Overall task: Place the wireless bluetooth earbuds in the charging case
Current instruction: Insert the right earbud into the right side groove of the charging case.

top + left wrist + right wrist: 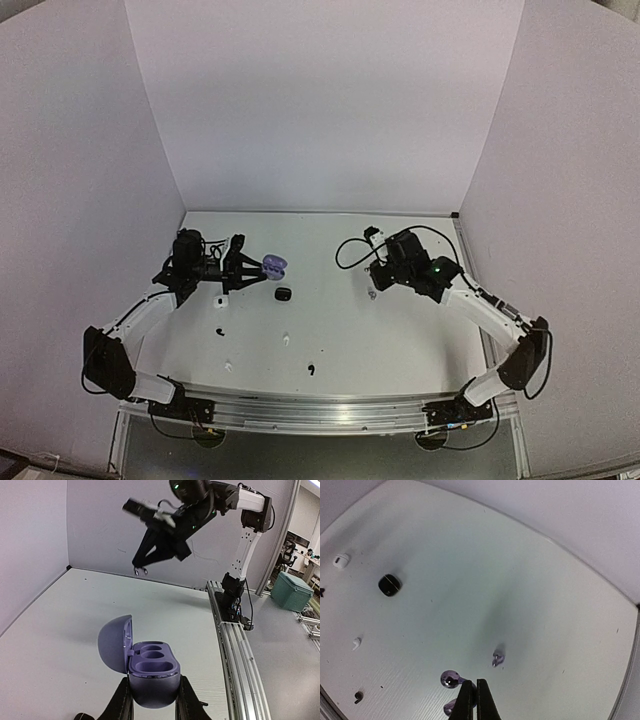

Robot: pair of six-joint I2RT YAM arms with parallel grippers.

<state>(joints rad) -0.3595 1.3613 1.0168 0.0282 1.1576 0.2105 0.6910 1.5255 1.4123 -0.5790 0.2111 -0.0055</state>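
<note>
My left gripper [153,685] is shut on the base of a purple charging case [152,672] and holds it above the table. The case's lid [114,642] is swung open to the left and its moulded wells are bare. From above, the case [275,265] shows at the left gripper's [260,267] tip. My right gripper [474,684] is shut on the stem of a shiny purple-grey earbud [451,679], raised over the table at centre right [372,287]. A second purple-grey earbud [497,658] lies on the table just on the near side of it.
A closed black case [283,294] sits near the table's middle. Small black buds [218,332] and white buds [287,340] lie scattered toward the near left. The right arm [200,510] hangs across the left wrist view. An aluminium rail [320,405] runs along the near edge.
</note>
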